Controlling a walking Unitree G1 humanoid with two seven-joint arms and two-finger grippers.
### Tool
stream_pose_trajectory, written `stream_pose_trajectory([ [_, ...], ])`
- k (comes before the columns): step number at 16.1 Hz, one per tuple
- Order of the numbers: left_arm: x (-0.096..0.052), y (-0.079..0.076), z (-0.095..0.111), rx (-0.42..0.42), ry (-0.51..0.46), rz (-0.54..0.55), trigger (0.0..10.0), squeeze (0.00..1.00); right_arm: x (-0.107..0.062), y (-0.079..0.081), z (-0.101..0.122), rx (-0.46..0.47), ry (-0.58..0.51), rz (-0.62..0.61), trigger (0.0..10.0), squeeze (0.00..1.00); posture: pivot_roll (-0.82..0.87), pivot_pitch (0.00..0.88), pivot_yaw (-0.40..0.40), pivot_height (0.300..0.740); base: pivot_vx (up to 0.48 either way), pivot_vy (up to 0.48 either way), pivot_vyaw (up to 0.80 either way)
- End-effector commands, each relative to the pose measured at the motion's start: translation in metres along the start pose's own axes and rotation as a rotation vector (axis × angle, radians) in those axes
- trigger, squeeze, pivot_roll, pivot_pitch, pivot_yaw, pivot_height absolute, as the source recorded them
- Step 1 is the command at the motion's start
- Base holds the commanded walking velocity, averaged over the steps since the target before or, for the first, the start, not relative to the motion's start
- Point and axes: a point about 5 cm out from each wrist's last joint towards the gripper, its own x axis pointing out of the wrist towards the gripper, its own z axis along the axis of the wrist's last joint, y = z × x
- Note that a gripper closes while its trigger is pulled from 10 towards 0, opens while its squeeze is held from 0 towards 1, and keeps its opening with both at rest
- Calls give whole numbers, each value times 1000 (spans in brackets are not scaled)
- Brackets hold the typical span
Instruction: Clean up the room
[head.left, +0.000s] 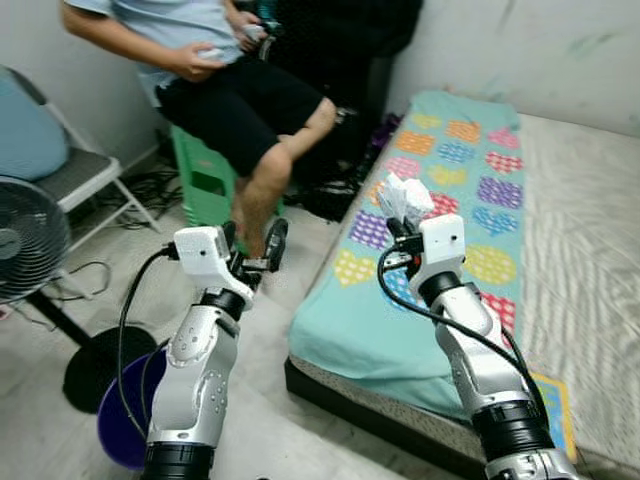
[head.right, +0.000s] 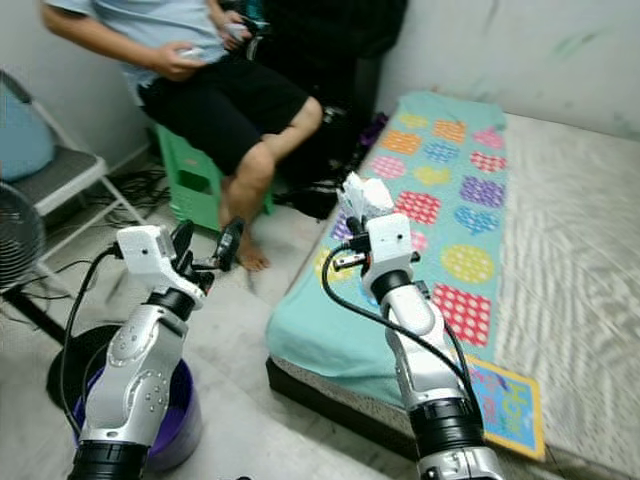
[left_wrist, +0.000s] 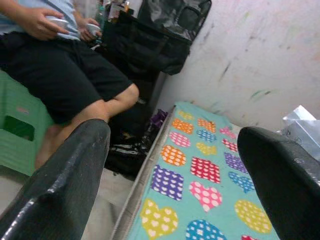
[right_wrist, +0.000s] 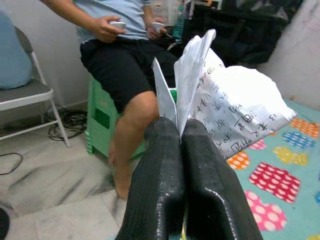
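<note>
My right gripper (head.left: 400, 222) is raised over the near edge of the bed, shut on a crumpled white paper with handwritten text (right_wrist: 227, 107). The paper (head.left: 403, 197) sticks up above the fingers (right_wrist: 160, 165). My left gripper (head.left: 252, 243) is held up over the floor to the left of the bed, open, with nothing between its fingers (left_wrist: 65, 175). Below the left arm on the floor stands a purple bin (head.right: 178, 428).
A person (head.left: 215, 75) sits on a green stool (head.left: 205, 180) ahead, holding controllers. The bed carries a teal sheet with coloured hearts (head.left: 455, 190). A fan (head.left: 25, 235) and a folding chair (head.left: 80, 175) stand at the left, black bags (left_wrist: 150, 40) by the wall.
</note>
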Motion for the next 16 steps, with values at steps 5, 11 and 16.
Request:
stream_pose_trajectory([
  [5,-18,34,3,101,24,136,10000,0,-5,4,6,-2,-40,-3,10000,0,-75,0,34,740,0,0,800],
  [11,-34,46,5,129,19,211,10000,0,-2,19,8,2,-50,61,10000,0,-44,0,13,740,0,0,800],
  [16,-40,45,-1,141,57,214,10000,0,-8,29,-1,38,-22,65,10000,0,-34,18,20,740,0,0,800],
])
